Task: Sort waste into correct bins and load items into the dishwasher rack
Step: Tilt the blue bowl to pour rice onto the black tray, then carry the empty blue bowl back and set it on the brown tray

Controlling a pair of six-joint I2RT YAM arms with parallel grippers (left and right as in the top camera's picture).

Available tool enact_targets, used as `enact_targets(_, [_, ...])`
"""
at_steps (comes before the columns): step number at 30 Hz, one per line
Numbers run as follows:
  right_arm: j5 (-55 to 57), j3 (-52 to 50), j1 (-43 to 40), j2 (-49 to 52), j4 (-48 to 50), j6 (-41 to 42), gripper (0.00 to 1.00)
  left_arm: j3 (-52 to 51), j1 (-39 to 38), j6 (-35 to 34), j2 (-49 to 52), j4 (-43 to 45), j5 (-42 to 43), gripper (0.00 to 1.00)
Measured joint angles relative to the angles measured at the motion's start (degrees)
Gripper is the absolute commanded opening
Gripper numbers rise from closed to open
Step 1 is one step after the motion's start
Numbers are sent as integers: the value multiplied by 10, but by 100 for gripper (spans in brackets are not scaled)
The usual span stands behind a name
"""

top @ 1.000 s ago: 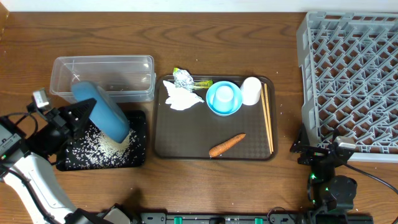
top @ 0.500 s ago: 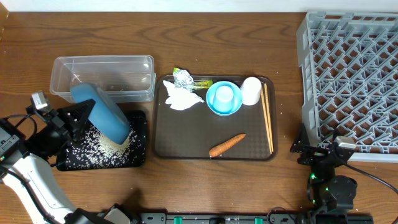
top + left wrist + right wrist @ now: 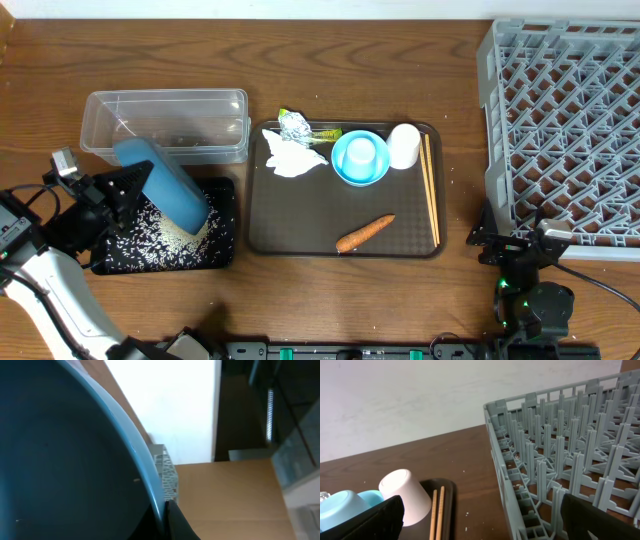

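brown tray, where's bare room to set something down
Bare: the near-left of the brown tray, below the tissue and left of the carrot. Crowded: its far edge (foil wrapper, light-blue bowl, white cup); chopsticks along the right.

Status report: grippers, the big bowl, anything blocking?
Left gripper shut on big dark-blue bowl, tipped over black tray, rice in tray. Right gripper open, empty, beside dishwasher rack. Nothing seen blocking.
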Motion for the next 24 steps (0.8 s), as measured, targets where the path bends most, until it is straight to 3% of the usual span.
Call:
enact_targets(5, [0,0,0,0,0,0,99,3,-27,-33,-53,0,-65,6])
enact_targets(11, [0,0,0,0,0,0,99,26,-118,-62,-134,0,-156,6])
enact_targets(24, [0,0,0,0,0,0,99,28,-490,-78,-188,-1,-439,6])
